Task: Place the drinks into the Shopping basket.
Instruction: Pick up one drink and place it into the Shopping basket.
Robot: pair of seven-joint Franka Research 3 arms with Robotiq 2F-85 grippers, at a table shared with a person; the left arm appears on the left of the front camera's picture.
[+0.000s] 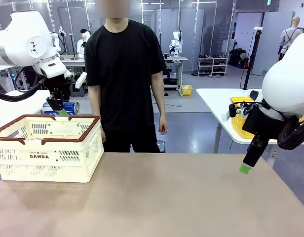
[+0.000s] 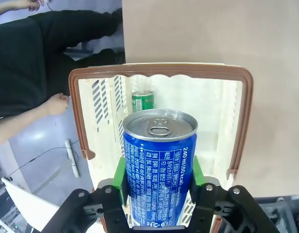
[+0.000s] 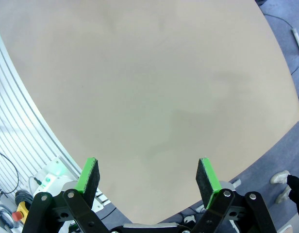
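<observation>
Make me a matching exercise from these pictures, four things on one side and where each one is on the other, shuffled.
1. blue Pocari Sweat can
2. green can
3. right gripper
4. person's hand

A. inside the shopping basket
B. open above the bare table
C. just outside the basket's rim
D. clamped in the left gripper

Pairs: 1-D, 2-A, 3-B, 4-C
</observation>
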